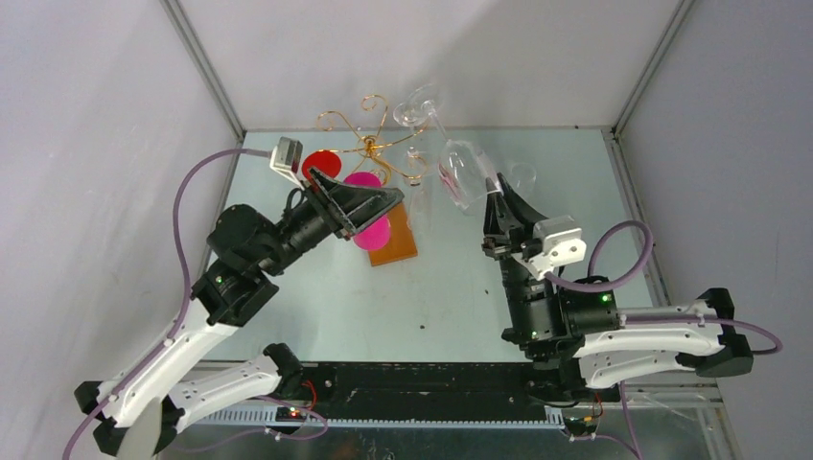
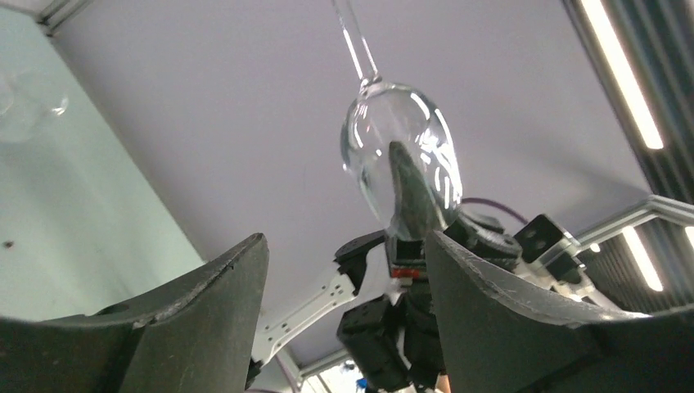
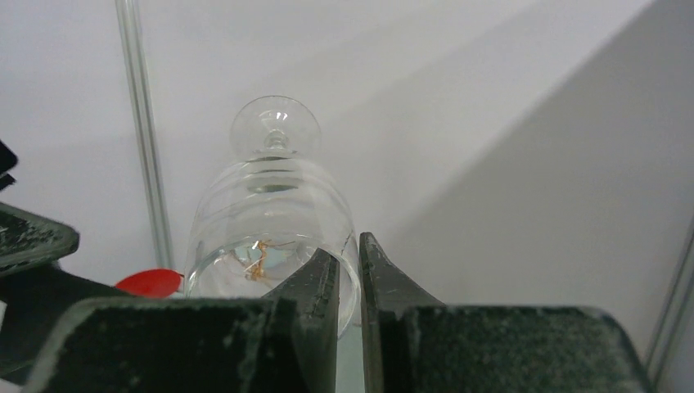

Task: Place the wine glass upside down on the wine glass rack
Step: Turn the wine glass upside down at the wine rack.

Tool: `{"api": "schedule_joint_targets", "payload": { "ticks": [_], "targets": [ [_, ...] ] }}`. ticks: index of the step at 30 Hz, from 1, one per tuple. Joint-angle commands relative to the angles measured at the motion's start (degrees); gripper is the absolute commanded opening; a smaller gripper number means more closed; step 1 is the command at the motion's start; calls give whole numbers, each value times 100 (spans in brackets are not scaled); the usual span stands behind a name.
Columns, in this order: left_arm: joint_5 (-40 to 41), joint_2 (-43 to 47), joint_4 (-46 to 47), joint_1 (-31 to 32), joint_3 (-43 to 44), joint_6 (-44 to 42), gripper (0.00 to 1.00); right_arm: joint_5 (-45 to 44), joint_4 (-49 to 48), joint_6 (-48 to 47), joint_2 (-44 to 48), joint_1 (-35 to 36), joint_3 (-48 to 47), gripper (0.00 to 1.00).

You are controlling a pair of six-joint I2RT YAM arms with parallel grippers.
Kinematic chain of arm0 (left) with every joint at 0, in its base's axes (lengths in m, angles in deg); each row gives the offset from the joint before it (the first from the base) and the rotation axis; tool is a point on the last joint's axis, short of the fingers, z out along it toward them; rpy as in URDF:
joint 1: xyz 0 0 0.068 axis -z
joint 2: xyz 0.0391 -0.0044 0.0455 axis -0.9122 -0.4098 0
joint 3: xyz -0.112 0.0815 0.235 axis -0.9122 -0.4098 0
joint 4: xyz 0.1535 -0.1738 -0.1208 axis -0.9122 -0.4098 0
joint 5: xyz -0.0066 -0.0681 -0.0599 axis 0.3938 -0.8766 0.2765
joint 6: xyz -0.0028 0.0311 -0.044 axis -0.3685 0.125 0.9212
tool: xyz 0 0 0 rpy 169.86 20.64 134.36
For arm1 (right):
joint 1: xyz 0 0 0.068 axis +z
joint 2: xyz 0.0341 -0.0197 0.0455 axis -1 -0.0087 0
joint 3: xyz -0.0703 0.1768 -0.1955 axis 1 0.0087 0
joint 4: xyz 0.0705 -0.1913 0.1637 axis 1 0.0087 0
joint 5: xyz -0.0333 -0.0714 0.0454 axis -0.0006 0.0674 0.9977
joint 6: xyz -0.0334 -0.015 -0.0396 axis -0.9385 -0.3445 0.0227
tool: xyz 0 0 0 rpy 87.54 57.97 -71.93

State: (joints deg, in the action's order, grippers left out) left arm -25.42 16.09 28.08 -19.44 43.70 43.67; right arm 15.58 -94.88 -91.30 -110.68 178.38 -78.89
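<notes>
The clear wine glass (image 1: 462, 172) is held up in the air, tilted, with its foot (image 1: 419, 105) pointing up and back beside the rack. My right gripper (image 1: 495, 196) is shut on the bowl's rim, one finger inside and one outside, as the right wrist view shows (image 3: 349, 254) with the glass (image 3: 274, 196) ahead. The wine glass rack (image 1: 369, 144) is gold scrolled wire on a brown base (image 1: 395, 240). My left gripper (image 1: 369, 206) is open and empty over the base. In its wrist view (image 2: 345, 254) the glass (image 2: 401, 160) hangs ahead.
A red disc (image 1: 321, 165) and a magenta disc (image 1: 369, 225) sit by the rack, partly behind my left gripper. The enclosure's back wall and metal corner posts (image 1: 206, 77) stand close behind the rack. A faint clear glass shape (image 1: 519, 177) lies right of the held glass.
</notes>
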Motion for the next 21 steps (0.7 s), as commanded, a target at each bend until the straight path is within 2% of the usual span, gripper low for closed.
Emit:
{"api": "schedule_joint_targets", "payload": {
  "ticks": [1,12,18,21],
  "targets": [
    [212,-75,1139,37,53,341,75,124,-1252,-130,-115,216,-58,0],
    [27,-597,1702,57,354,631,73,130,-1372,402,-403,624,-60,0],
    [21,-757,1974,109,402,695,64,159,-1392,451,-527,768,-68,0],
    [128,-766,2063,133,363,717,56,122,-1401,493,-566,776,-69,0]
  ]
}}
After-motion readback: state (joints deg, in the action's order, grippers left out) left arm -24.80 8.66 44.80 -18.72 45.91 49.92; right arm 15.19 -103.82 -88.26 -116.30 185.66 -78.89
